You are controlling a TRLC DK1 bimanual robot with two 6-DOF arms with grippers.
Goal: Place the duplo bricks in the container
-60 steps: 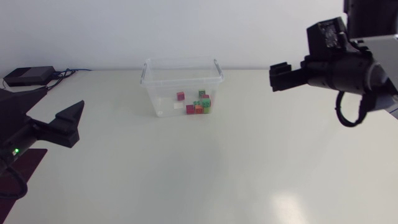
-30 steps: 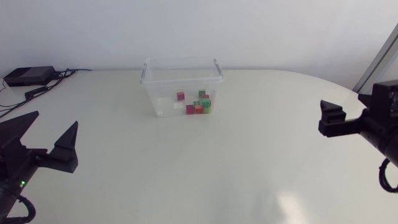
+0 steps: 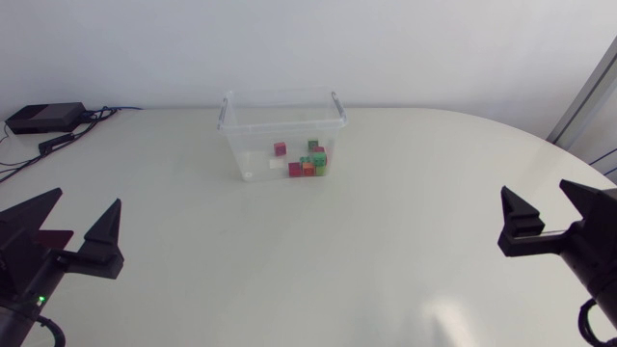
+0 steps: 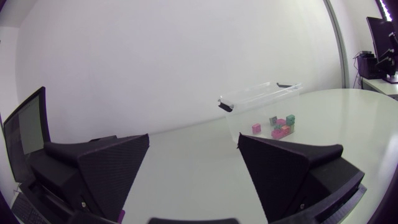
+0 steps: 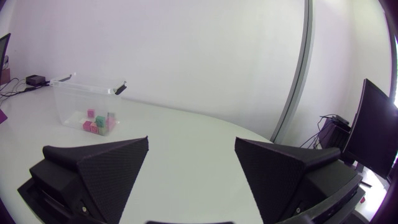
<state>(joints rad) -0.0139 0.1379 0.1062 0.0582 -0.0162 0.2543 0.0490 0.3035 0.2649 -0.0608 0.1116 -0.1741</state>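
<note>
Both left claw (image 3: 88, 199) and right claw (image 3: 533, 187) are held well above the tabletop, spread.

This looks to me like a robotics lab, set up as a test bench. I work over a bare white tabletop (image 3: 386, 241), with my left arm (image 3: 39, 270) and right arm (image 3: 588, 255) at its side edges. A black box (image 3: 43, 118) trailing cables (image 3: 101, 113) sits at the far left corner. A clear container (image 3: 282, 130) of bricks (image 3: 307, 162) stands near the far edge.
</note>
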